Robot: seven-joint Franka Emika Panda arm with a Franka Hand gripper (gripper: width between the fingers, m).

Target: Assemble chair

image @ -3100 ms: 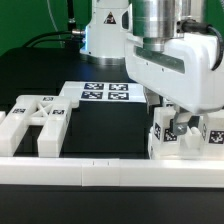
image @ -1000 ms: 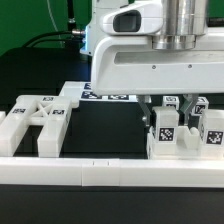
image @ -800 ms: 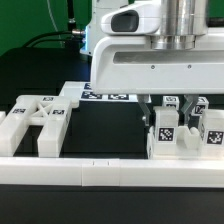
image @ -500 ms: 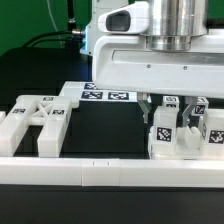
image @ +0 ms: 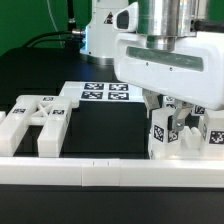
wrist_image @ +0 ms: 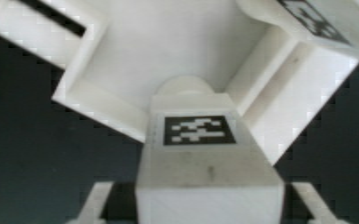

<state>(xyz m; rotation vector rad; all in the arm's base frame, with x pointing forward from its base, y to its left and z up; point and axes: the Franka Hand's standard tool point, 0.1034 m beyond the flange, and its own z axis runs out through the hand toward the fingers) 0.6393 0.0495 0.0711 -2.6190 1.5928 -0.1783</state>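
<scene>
My gripper hangs low over the chair parts at the exterior view's right, shut on a white square post with a black-and-white tag. The post stands upright among other tagged white pieces. In the wrist view the gripper has the tagged post filling the space between its two fingers. Behind the post lies an angular white frame piece. More tagged chair frames lie at the exterior view's left.
The marker board lies flat behind the black mat. A long white border rail runs along the front edge. The robot's base stands at the back.
The hand has turned, uncovering more of the marker board. The post it holds has turned with it.
</scene>
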